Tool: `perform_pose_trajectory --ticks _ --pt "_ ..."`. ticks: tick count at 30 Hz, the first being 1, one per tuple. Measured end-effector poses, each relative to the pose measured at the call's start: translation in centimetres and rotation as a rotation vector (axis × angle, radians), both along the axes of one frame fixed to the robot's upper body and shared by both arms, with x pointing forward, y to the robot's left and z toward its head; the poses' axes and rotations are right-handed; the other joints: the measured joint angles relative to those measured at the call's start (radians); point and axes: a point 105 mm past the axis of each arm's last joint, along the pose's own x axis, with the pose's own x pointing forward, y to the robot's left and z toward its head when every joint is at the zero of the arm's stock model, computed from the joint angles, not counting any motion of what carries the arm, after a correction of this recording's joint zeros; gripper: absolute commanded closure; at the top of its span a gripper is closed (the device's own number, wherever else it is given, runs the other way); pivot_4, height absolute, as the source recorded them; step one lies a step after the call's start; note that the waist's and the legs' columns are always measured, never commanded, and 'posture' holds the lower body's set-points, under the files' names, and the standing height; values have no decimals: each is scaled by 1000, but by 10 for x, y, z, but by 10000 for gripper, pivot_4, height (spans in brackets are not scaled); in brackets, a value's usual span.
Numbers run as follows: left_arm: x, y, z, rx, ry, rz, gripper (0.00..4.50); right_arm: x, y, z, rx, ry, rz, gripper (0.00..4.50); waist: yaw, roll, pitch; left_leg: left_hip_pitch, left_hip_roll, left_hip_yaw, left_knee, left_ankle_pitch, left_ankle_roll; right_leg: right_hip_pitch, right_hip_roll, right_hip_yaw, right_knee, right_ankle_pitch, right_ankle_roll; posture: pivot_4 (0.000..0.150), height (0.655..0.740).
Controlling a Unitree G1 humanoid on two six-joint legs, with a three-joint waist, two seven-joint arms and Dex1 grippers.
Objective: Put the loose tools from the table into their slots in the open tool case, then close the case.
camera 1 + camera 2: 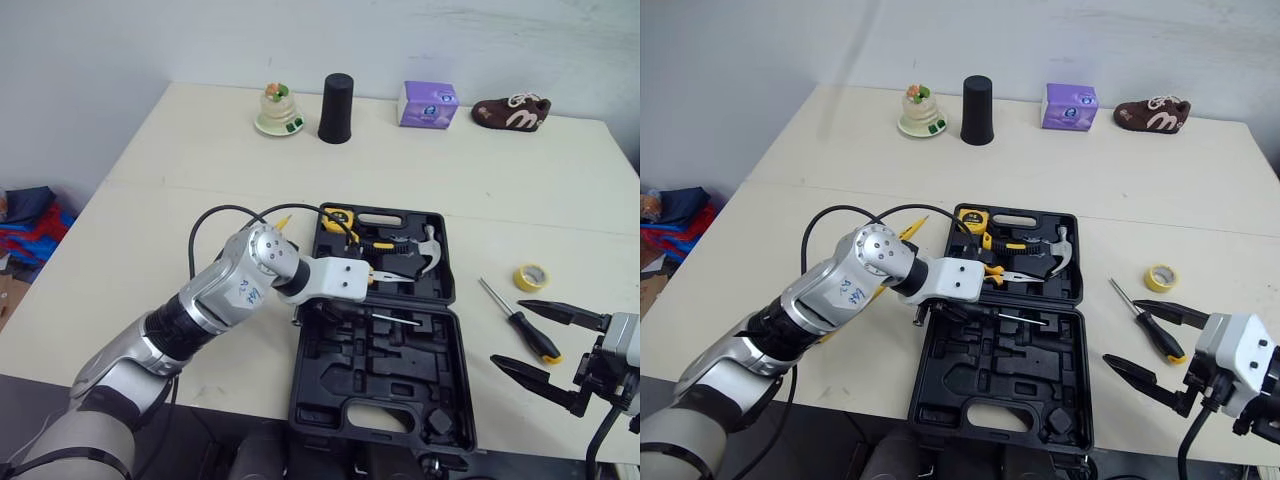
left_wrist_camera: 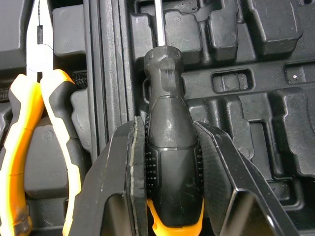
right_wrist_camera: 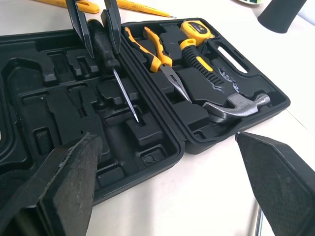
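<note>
Right gripper (image 1: pixel 508 333) gapes beside tool case (image 1: pixel 335 385) holding pliers (image 3: pixel 157 59), hammer (image 3: pixel 236 105), tape measure (image 1: pixel 338 217); left gripper (image 2: pixel 167 125) grasps 1 screwdriver (image 2: pixel 164 69).

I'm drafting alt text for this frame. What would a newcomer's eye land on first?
The left gripper, shut on a black screwdriver with a yellow-tipped handle, holds it over the near half of the open black plastic tool case. The far half already holds yellow-handled pliers and a steel claw hammer. Right of the case, a second black-and-yellow screwdriver lies on the cream table by the open right gripper.
</note>
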Motion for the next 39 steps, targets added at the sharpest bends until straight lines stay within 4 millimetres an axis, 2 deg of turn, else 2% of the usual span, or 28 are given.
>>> perform_pose_trajectory --ticks 5,7,11,14,20,21,22,24,28,32,39 --pt "1 -1 0 -1 -6 2 34745 0 0 -1 -4 -1 2 0 0 0 0 0 0 -1 0 1 1 0 0 0 0 0 0 1500 7400" --pt "0 -2 0 -4 -7 1 24367 0 1 -1 -3 0 4 0 0 0 0 0 -1 -1 0 1 1 0 0 0 1 0 0 1500 7400" --pt "-2 -11 1 -39 -8 -21 7349 0 2 -3 -1 5 11 0 1 0 0 -2 -1 -2 1 1 1 0 0 -1 1 0 1 1500 7400" --pt "0 -12 11 -93 -8 -19 7349 1 1 -2 0 1 11 0 0 0 0 -2 -1 -3 1 1 1 0 0 -2 0 0 1 1500 7400" --pt "-7 -22 38 -315 16 -108 7349 1 0 -3 2 1 12 0 0 1 0 -2 -1 -4 2 1 1 0 0 -2 0 0 1 1500 7400" --pt "-6 -20 38 -362 25 -120 12765 1 0 -3 4 -1 13 0 -1 2 -1 -2 -1 -4 2 1 0 0 0 -2 1 0 1 1500 7400" --pt "-7 -18 36 -403 43 -128 15565 2 0 -4 6 -1 13 0 -2 2 -1 -2 -1 -4 2 1 0 0 0 -2 1 0 1 1500 7400" --pt "-9 -16 27 -460 89 -141 24964 2 1 -7 11 5 13 0 -1 2 -1 -2 0 -4 2 1 0 0 0 -3 1 0 1 1500 7400" --pt "-7 -15 10 -522 130 -110 43790 3 -3 -10 16 10 2 0 1 2 -1 -2 -1 -4 3 1 1 0 -1 -3 1 1 1 1500 7400" --pt "-3 -12 -10 -547 163 -30 44575 3 -5 -12 15 11 -7 0 1 2 -1 -2 -1 -4 2 1 1 0 -1 -3 1 1 1 1500 7400" --pt "5 -11 -25 -495 115 15 44575 -1 -5 -15 22 15 -13 0 -1 3 -2 -2 -1 -4 2 1 1 0 -1 -3 1 1 1 1500 7400"
